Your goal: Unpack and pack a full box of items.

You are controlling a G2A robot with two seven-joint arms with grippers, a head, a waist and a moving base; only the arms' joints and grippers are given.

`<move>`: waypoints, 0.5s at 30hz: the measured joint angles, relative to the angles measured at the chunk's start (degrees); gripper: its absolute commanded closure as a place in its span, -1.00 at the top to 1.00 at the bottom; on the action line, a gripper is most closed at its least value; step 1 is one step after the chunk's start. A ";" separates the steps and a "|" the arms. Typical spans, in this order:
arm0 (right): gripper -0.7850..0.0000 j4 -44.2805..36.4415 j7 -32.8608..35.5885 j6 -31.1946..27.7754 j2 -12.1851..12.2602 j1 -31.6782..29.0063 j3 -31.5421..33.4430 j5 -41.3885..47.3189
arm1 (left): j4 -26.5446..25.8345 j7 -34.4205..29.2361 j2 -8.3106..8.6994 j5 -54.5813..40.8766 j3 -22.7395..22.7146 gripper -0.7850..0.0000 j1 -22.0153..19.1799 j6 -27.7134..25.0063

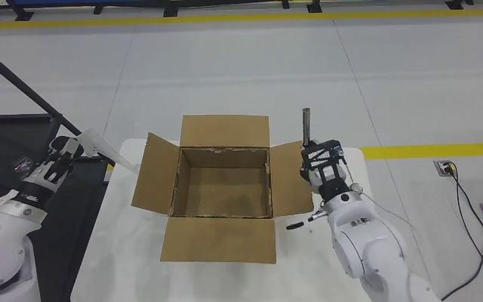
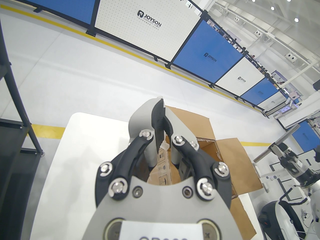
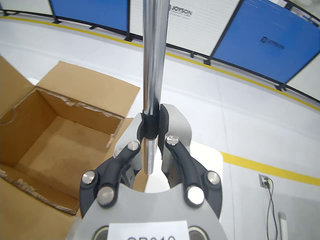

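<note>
An open cardboard box (image 1: 224, 155) stands in the middle of the white table (image 1: 128, 249), flaps spread and its inside bare; the wrist views show it too (image 2: 225, 166) (image 3: 62, 136). To the right of the box, my right gripper (image 1: 321, 155) (image 3: 153, 116) is shut on a shiny metal rod (image 1: 306, 127) (image 3: 153, 38) that stands upright. My left gripper (image 1: 94, 143) (image 2: 161, 106) hangs off the table's far left corner. It is shut, with a thin white strip (image 2: 163, 147), like a cable tie, pinched between its pads.
A small dark part of my right arm shows by the box's right flap. A black frame and dark surface (image 1: 45, 226) stand left of the table. On the floor to the right are a socket and cable (image 1: 445, 167).
</note>
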 measured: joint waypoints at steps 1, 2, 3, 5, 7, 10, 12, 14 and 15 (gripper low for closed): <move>-1.00 0.63 0.14 -1.20 -0.19 0.88 -0.68 0.83 | 0.00 0.00 0.00 0.00 0.00 -1.00 0.00 0.00; -1.00 1.36 0.36 -2.56 -0.40 1.85 -1.43 1.74 | 0.00 0.00 0.00 0.00 0.00 -1.00 0.00 0.00; -1.00 2.53 0.79 -4.49 -0.69 3.25 -2.50 3.03 | 0.00 0.00 0.00 0.00 0.00 -1.00 0.00 0.00; -1.00 4.78 1.82 -7.41 -1.20 5.75 -4.29 4.91 | 0.00 0.00 0.00 0.00 0.00 -1.00 0.00 0.00; -1.00 8.20 3.38 -10.83 -1.96 9.29 -6.81 7.33 | 0.00 0.00 0.00 0.00 0.00 -1.00 0.00 0.00; -1.00 14.83 5.86 -15.38 -3.46 15.27 -11.23 11.16 | 0.00 0.00 0.00 0.00 0.00 -1.00 0.00 0.00; -1.00 20.29 7.47 -17.67 -4.86 19.81 -15.00 13.18 | 0.00 0.00 0.00 0.00 0.00 -1.00 0.00 0.00; -1.00 25.32 8.62 -18.99 -6.33 23.60 -18.63 14.59 | 0.00 0.00 0.00 0.00 0.00 -1.00 0.00 0.00; -1.00 28.83 9.42 -20.07 -7.44 26.10 -21.14 15.70 | 0.00 0.00 0.00 0.00 0.00 -1.00 0.00 0.00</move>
